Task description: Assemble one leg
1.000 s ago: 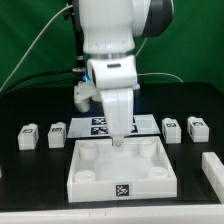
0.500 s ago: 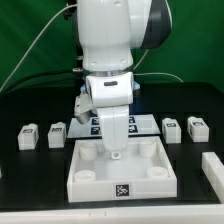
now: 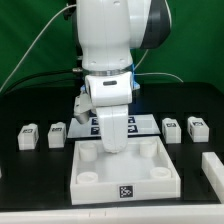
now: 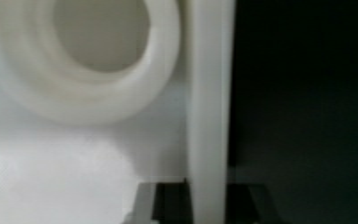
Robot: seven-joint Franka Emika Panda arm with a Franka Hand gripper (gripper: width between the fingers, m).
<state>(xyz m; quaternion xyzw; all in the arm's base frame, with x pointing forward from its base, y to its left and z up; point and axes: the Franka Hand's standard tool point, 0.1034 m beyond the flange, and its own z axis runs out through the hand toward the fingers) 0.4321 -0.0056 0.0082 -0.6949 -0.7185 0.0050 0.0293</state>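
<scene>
Leg (image 3: 57,132) work apparently not yet starting: judging the step in hand as handling or squaring the tray (image 3: 95,190) first. Calling next for freeing its wall if gripped, lifting clear, crossing to a leg, closing on its sides and carrying it upright over a socket.

Working low with the gripper (image 3: 114,148) at the tray's far wall, fingertips hidden behind the hand in the exterior view. Showing, in the blurred wrist view, a thin white wall running between two dark shapes, probably the fingers (image 4: 167,203), with a round corner socket (image 4: 91,40) close by. Seemingly straddling that wall; most likely clamped. Carrying no leg in any case.

Leaving the marker board (image 3: 150,122), just behind the tray, alone. Lying untouched on the table (image 3: 30,175), well apart from the gripper: the leg and a twin toward the exterior view's left, two more toward its right.
</scene>
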